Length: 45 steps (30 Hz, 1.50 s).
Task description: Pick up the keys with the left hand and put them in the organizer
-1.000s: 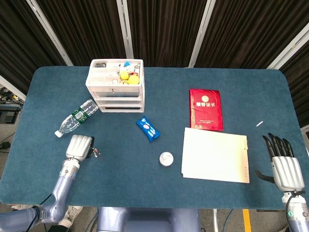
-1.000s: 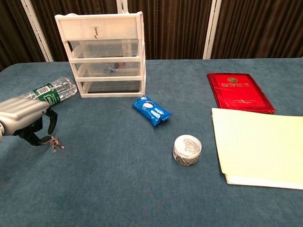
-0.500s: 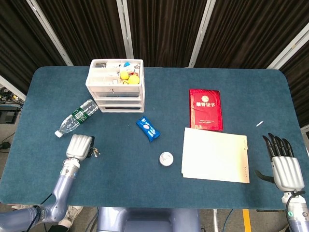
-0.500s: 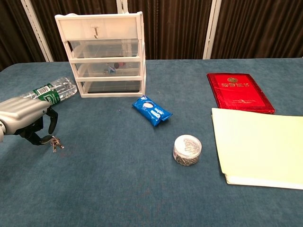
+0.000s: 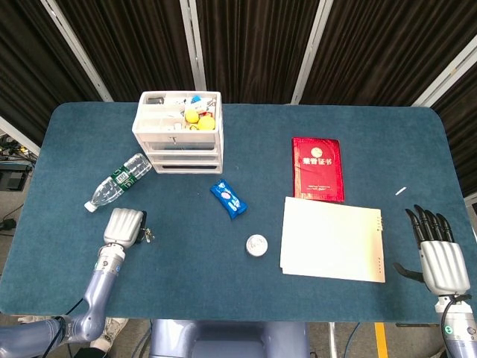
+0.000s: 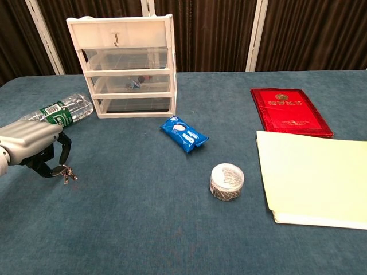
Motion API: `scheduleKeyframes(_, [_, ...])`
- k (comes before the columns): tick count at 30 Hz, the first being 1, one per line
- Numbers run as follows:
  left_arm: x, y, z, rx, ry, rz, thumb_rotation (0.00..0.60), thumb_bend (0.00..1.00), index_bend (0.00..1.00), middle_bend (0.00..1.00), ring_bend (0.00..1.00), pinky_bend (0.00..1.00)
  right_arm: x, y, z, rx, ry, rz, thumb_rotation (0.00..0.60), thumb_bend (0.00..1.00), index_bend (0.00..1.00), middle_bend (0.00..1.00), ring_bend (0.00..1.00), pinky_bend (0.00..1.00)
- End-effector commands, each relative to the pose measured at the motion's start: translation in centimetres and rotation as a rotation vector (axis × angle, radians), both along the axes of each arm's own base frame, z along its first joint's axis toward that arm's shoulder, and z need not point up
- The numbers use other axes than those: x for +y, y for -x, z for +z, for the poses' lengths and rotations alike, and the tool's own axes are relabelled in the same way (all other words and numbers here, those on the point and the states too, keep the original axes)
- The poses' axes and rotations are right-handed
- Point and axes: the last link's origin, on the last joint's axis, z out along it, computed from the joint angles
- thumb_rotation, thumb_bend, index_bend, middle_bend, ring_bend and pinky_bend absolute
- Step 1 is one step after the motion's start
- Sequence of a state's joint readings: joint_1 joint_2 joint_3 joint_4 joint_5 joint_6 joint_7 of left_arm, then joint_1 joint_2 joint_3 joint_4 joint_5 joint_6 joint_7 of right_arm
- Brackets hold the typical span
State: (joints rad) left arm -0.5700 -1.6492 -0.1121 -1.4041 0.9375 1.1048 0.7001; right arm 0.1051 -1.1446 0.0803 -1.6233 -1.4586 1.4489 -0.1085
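One blue table [image 5: 358,142], dark curtains [image 5: 253,45]

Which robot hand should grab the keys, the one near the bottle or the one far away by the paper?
The left hand, probably. Its fingers curl right over the keys near the bottle. The right hand sits open at the table's near-right edge, to the right of the paper folder.

Left silver five-finger hand [image 6: 31,148] low at the near-left of the table, back up, dark fingers [image 6: 64,150] curled down, pinching the small metal key bunch [image 6: 66,172]. Right silver hand [image 5: 437,254] at near-right edge, fingers extended and apart, holding nothing.
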Motion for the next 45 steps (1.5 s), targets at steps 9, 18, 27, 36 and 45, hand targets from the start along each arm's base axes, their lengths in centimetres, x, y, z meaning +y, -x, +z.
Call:
scheduleKeyframes(9, [0.1, 0.0, 0.4, -0.005, -0.009, -0.012, 0.6, 0.43, 0.6, 1.0, 0.87, 0.73, 0.0, 0.0, 0.0, -0.008, 0.003, -0.003, 0.6, 0.02, 0.0, 0.0, 0.0, 0.0])
scheduleKeyframes(18, [1.3, -1.8, 1.8, 0.003, -0.048, -0.106, 0.6, 0.43, 0.6, 1.0, 0.87, 0.73, 0.0, 0.1, 0.0, -0.008, 0.005, -0.003, 0.6, 0.02, 0.0, 0.0, 0.0, 0.0])
scheduleKeyframes(27, [4.0, -5.8, 4.2, 0.053, -0.115, -0.327, 0.6, 0.43, 0.61, 1.0, 0.87, 0.73, 0.0, 0.1, 0.1, -0.011, 0.008, -0.005, 0.6, 0.02, 0.0, 0.0, 0.0, 0.0])
scheduleKeyframes(36, [6.8, -7.7, 5.7, 0.104, -0.152, -0.443, 0.6, 0.43, 0.61, 1.0, 0.87, 0.73, 0.0, 0.1, 0.1, -0.021, 0.002, -0.013, 0.6, 0.02, 0.0, 0.0, 0.0, 0.0])
scheduleKeyframes(45, [10.0, -9.2, 7.3, 0.116, -0.197, -0.477, 0.6, 0.43, 0.61, 1.0, 0.87, 0.73, -0.1, 0.1, 0.2, -0.034, 0.002, -0.024, 0.6, 0.01, 0.0, 0.0, 0.0, 0.0])
